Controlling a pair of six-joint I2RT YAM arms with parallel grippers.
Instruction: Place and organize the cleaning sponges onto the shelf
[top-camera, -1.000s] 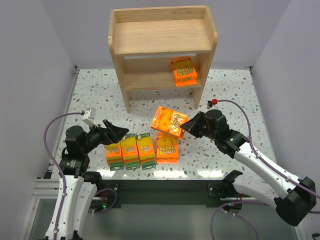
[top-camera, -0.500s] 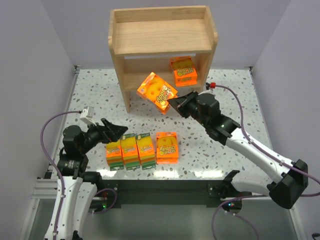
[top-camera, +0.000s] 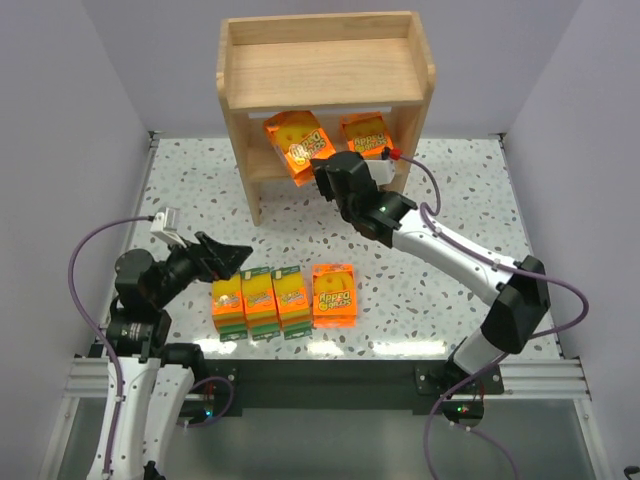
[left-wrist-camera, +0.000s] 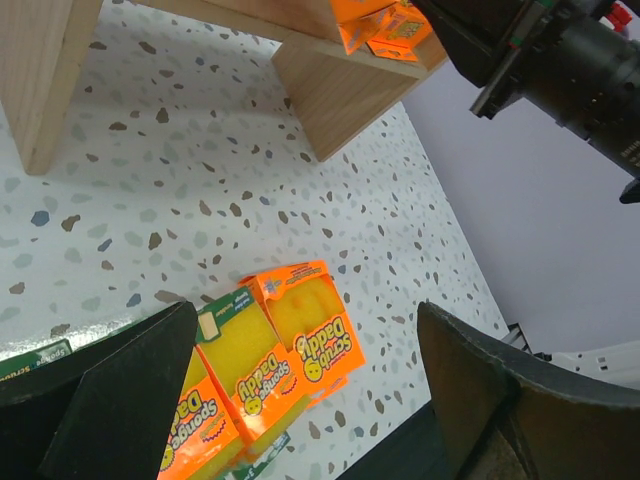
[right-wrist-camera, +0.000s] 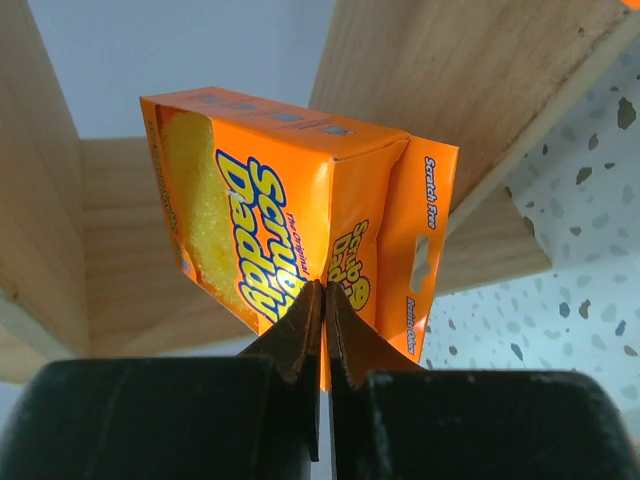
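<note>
My right gripper (top-camera: 322, 166) is shut on a flat orange sponge pack (top-camera: 297, 143), pinching its edge (right-wrist-camera: 300, 220), and holds it at the lower tier of the wooden shelf (top-camera: 325, 75). Another orange pack (top-camera: 366, 138) lies on that tier's right side. Three yellow-and-green sponge packs (top-camera: 259, 300) and one flat orange pack (top-camera: 334, 293) stand in a row on the table. My left gripper (top-camera: 235, 257) is open well above the table; in the left wrist view its fingers (left-wrist-camera: 130, 400) frame two packs (left-wrist-camera: 265, 350).
The shelf's top tier holds nothing. The speckled tabletop (top-camera: 450, 200) runs between grey side walls. The right arm (top-camera: 450, 255) stretches diagonally across the table's right half. The shelf's right leg (left-wrist-camera: 330, 90) shows in the left wrist view.
My right arm has carried the orange pack from above the row up and back into the shelf's lower tier. The left gripper has shifted slightly.
</note>
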